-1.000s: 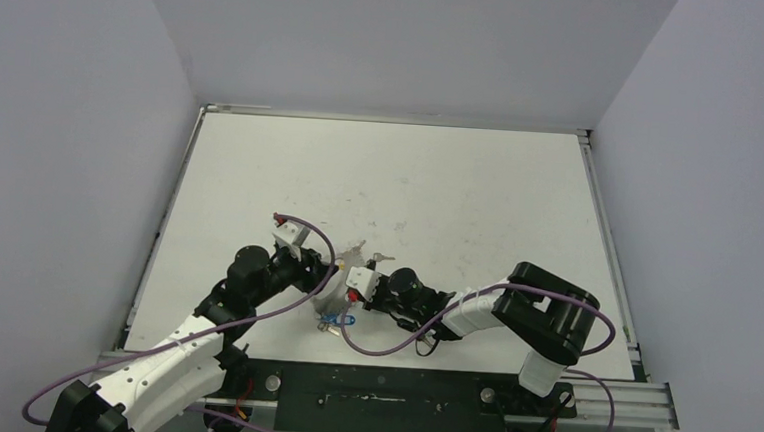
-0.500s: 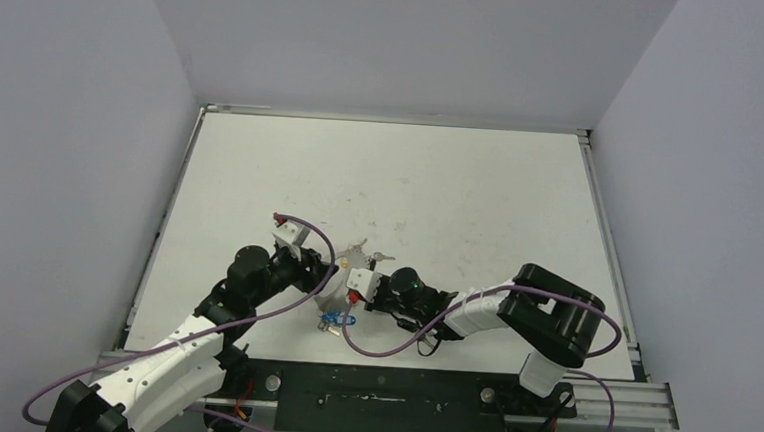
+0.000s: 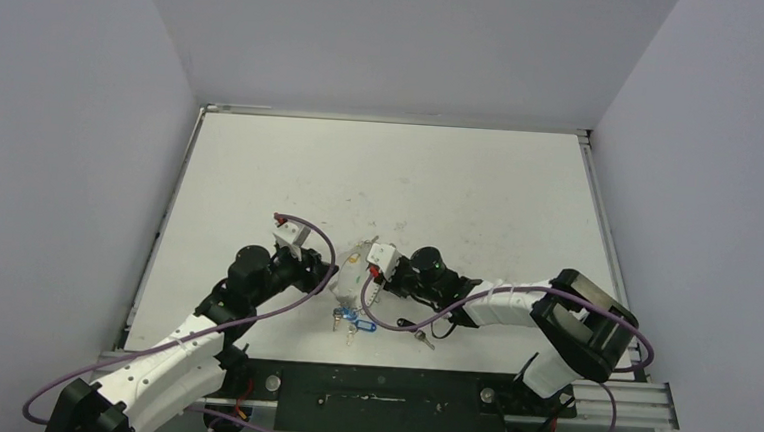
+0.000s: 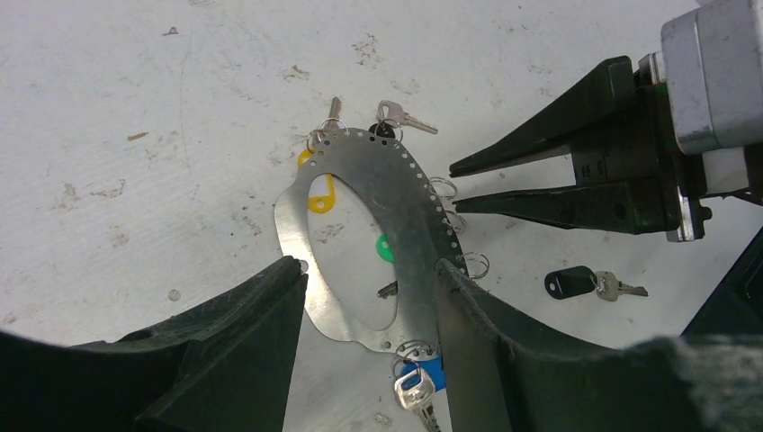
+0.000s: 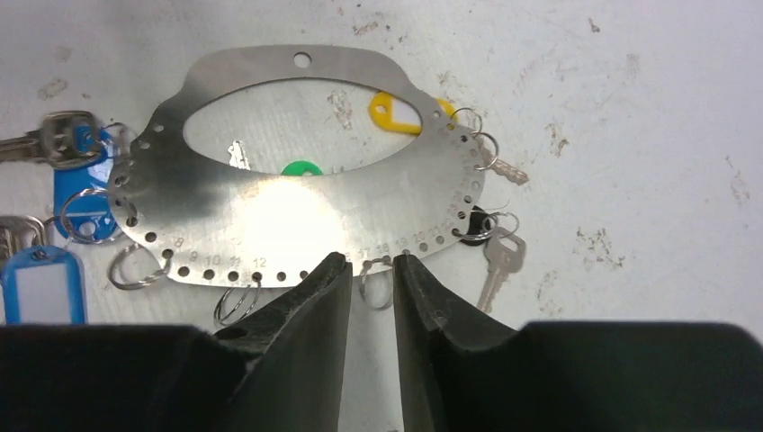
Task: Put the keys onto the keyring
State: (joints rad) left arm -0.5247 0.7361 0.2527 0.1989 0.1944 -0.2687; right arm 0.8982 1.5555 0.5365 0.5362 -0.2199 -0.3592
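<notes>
The keyring here is a flat silvery plate (image 5: 297, 211) with numbered holes and small split rings along its edge, lying on the table (image 3: 352, 277). Keys with blue tags (image 5: 76, 180) hang from one end, and a black-headed key (image 5: 472, 220) from the other. A yellow tag (image 4: 319, 200) and a green tag (image 4: 385, 247) show through its opening. A loose black-headed key (image 4: 570, 283) lies beside it. My left gripper (image 4: 369, 270) is open, its fingers held above the table at the plate's left side. My right gripper (image 5: 372, 263) is narrowly open, its tips at the plate's edge with an empty split ring (image 5: 376, 283) between them.
The white table (image 3: 460, 191) is scuffed and bounded by grey walls on three sides. Purple cables (image 3: 297, 311) loop from both arms near the front edge. The loose black-headed key also shows in the top view (image 3: 413, 327), under the right forearm.
My right arm has swung farther from the front edge and to the right. The plate and its blue-tagged keys shifted slightly right. The loose black key now shows by the right forearm.
</notes>
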